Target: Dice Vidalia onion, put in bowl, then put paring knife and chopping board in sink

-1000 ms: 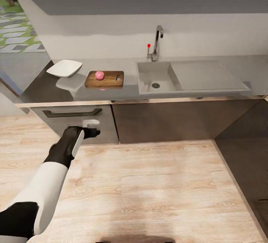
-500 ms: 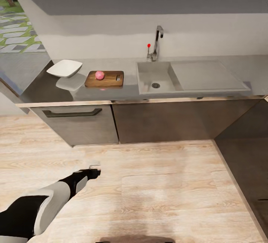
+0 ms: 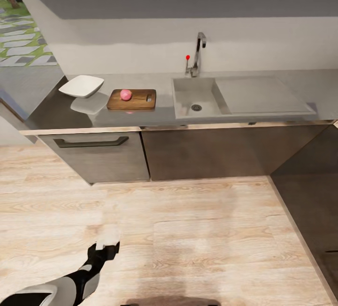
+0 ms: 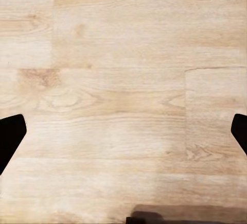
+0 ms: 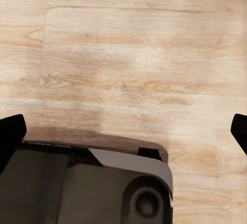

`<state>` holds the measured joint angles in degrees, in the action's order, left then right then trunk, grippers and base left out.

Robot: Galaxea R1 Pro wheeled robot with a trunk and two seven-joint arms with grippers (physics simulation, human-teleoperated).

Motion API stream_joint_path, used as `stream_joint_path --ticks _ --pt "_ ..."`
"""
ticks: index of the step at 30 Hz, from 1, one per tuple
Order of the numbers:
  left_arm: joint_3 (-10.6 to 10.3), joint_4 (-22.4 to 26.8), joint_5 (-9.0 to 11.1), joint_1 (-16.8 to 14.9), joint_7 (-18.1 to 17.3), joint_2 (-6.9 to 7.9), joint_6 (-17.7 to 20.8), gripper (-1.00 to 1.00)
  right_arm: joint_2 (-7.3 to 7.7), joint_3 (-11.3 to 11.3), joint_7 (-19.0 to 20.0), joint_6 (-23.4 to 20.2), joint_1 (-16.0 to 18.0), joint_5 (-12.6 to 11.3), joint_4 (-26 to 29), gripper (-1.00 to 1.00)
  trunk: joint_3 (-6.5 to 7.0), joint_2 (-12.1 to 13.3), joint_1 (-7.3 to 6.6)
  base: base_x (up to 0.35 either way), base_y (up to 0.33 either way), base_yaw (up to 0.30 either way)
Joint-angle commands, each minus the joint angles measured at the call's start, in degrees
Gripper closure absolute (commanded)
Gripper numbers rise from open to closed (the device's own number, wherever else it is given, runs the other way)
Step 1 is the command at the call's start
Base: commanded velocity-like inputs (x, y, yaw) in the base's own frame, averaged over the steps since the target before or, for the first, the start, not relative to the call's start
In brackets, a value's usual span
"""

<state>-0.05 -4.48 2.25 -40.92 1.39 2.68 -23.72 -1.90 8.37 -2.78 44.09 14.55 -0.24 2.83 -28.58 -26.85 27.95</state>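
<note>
The onion (image 3: 126,94), a small pink ball, sits on the board (image 3: 132,99), beside the sink (image 3: 197,97); round and glossy, it looks light, firm and prone to roll, so a grip across its middle seems best. The board is flat brown wood with a handle slot, likely stiff and best taken by an edge; the white bowl (image 3: 81,85) has an upturned rim; the counter (image 3: 61,116) is glossy grey. No knife can be made out. The left gripper (image 3: 107,245) hangs low over the plank floor (image 4: 123,80), fingers wide apart, empty; the right gripper (image 5: 123,131) likewise spread and empty.
</note>
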Motion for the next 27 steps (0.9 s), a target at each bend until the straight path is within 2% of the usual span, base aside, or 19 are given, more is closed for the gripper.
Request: stream_joint_path --ticks 1,6,7,8,11,13,15,18,22,27 --pt "0.0 -0.3 0.2 1.2 0.0 0.01 -2.0 -1.0 0.05 0.3 -0.4 0.1 0.0 0.0 0.6 -1.0 -0.07 -0.1 0.03 0.0 0.0 0.0" --pt "0.0 -0.3 0.2 5.7 0.2 0.0 -10.5 -1.0 0.12 0.3 -1.6 -1.6 0.0 0.2 7.0 -1.0 -0.07 -0.1 0.03 0.0 0.0 0.0" --pt "0.0 -0.3 0.2 6.9 0.5 -0.02 -12.9 -1.0 0.13 0.3 -2.2 -3.6 0.0 0.2 9.4 -1.0 -0.07 -0.1 0.03 0.0 0.0 0.0" --pt "0.0 -0.3 0.2 8.6 1.4 -0.07 -15.8 -1.0 0.15 0.3 -3.0 -8.3 0.0 0.3 13.6 -1.0 -0.07 -0.1 0.03 0.0 0.0 0.0" --pt "-0.1 -0.3 0.2 10.4 2.7 -0.16 -18.8 -1.0 0.34 0.3 -3.8 -15.3 0.0 0.3 20.1 -1.0 -0.07 -0.1 0.03 0.0 0.0 0.0" --pt "-0.1 -0.3 0.2 11.9 3.6 -0.25 -23.1 -1.0 0.72 0.3 -4.2 -22.0 0.0 0.3 28.5 -1.0 -0.07 -0.1 0.03 0.0 0.0 0.0" --pt "-0.1 -0.3 0.2 13.0 3.8 -0.58 -26.7 -1.0 0.97 0.3 -4.4 -25.3 0.0 0.3 33.9 -1.0 -0.07 -0.1 0.03 0.0 0.0 0.0" --pt "-0.1 -0.3 0.2 14.6 4.0 -1.04 -30.6 -1.0 1.25 0.3 -4.4 -27.9 0.0 0.3 38.6 -1.0 -0.07 -0.1 0.03 0.0 0.0 0.0" --pt "-0.1 -0.3 0.2 15.0 4.3 -1.02 -30.4 -1.0 1.78 0.3 -4.4 -28.2 0.0 0.3 39.8 -1.0 -0.07 -0.1 0.03 0.0 0.0 0.0" --pt "0.0 -0.1 0.3 15.1 4.4 -1.12 -26.1 -1.0 2.1 0.4 -4.4 -27.9 0.0 0.4 40.8 -1.0 -0.07 -0.1 0.03 0.0 0.0 0.0"
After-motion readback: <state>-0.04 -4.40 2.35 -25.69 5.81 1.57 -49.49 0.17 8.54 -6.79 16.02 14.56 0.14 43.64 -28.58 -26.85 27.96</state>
